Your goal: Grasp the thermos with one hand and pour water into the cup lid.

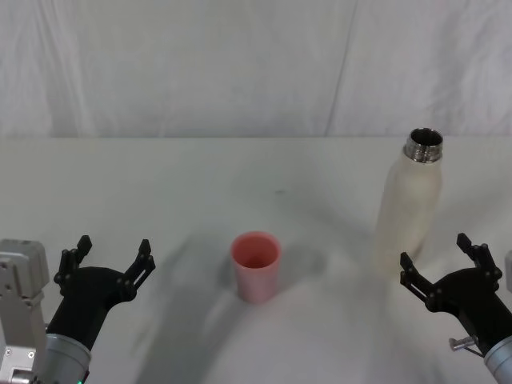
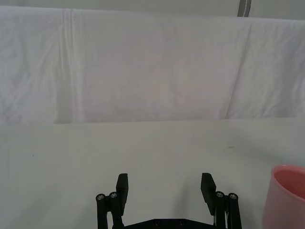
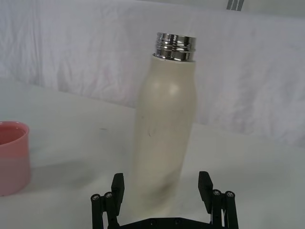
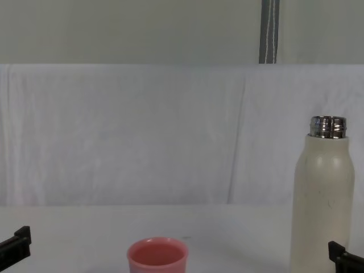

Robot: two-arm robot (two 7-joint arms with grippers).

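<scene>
Nearest the robot, the left gripper [image 1: 112, 254] and right gripper [image 1: 438, 250] hover low with fingers spread wide, holding nothing. Between them stands the cup lid [image 1: 256, 266], upright on the white table [image 1: 160, 184]. The thermos [image 1: 410, 202] rises just beyond the right gripper, uncapped; a white cloth backdrop [image 1: 240, 64] hangs behind.

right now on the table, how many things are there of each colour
cream-white: 1, the tall matte cream-white thermos with a shiny steel neck, upright
salmon-pink: 1, the small round plastic cup lid, upright
total: 2
both black grippers are open and touch neither: left gripper left of the cup lid, right gripper just before the thermos
</scene>
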